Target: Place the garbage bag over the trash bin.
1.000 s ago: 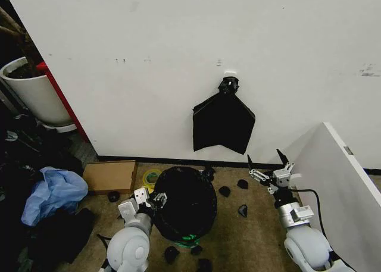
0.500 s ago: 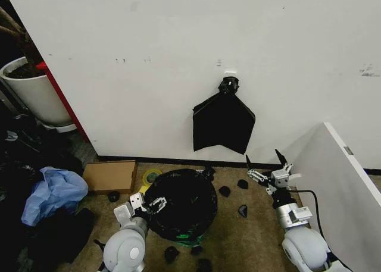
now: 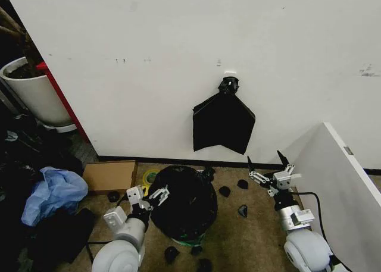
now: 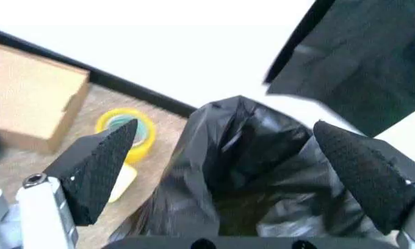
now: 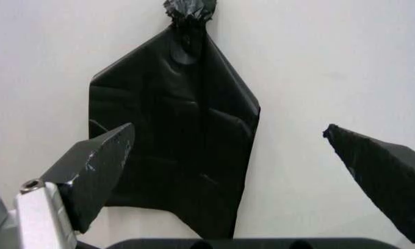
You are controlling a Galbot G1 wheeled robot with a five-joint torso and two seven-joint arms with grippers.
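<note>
While both grippers gape, the garbage bag [image 3: 181, 202] sits over the bin on littered floor [image 3: 238, 236] below the wall [image 3: 178, 58].

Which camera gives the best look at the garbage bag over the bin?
The left wrist view: the garbage bag sits close between the open left end effector's fingertips, folds and opening visible. The head view shows the garbage bag whole but smaller. The right wrist view faces the hanging black bag instead.
</note>
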